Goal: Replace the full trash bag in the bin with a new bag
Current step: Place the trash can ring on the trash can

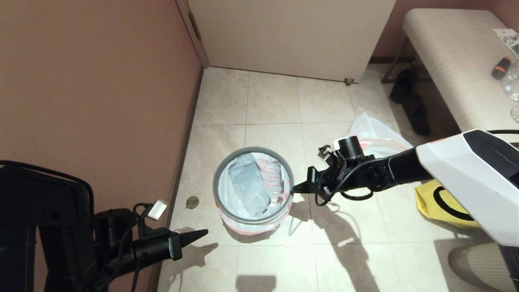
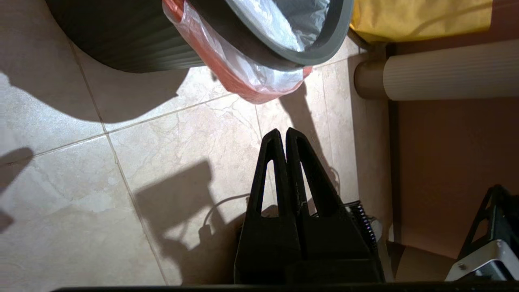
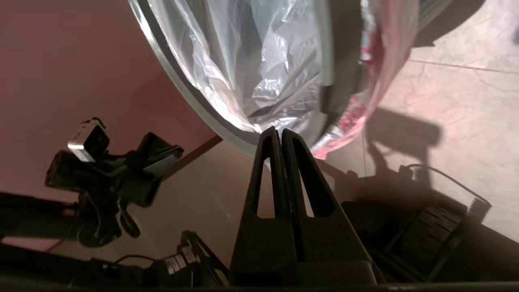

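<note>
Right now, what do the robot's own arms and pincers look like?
Both pincers are matte black, each a pair of tapered fingers with triangular cut-outs: the left pincer and the right pincer. The right arm has a white and black shell, then black links with looped black cables and a round black camera. The left arm is black, with a small silvery block.

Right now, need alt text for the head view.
Round bin on tiled floor, lined with the new bag under its grey hoop; the shut right gripper points at its rim. The shut left gripper moves nearby.

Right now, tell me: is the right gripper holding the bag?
No. The right gripper is shut on nothing, its tips beside the bin's grey rim.
</note>
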You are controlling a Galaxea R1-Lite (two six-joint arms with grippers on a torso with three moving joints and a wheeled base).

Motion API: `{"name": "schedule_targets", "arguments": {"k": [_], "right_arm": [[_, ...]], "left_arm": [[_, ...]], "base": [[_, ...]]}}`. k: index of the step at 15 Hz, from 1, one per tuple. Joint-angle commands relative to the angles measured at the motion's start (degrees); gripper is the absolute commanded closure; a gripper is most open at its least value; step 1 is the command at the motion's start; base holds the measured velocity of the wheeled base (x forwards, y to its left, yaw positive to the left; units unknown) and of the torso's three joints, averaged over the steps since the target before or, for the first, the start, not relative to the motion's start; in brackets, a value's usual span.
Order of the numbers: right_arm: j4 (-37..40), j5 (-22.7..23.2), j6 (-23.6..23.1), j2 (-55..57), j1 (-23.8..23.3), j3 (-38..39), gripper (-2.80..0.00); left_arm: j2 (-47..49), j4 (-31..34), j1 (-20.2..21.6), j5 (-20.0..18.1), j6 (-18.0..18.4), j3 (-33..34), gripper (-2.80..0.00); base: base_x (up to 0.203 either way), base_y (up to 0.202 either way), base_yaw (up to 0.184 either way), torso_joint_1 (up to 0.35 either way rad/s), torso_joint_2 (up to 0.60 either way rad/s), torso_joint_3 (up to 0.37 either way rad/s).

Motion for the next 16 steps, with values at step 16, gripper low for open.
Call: {"name": "schedule_targets", "arguments": {"k": [16], "right_arm": [[-13.54,6.67,0.22,1.26,0.37,7.17,0.00]], "left_arm": [[12.35,-2.69,-9.35,27.18,-4.10,-27.97,0.00]], "base": [[0.000,0.000,0.000,0.000,0.00,0.000]]}}
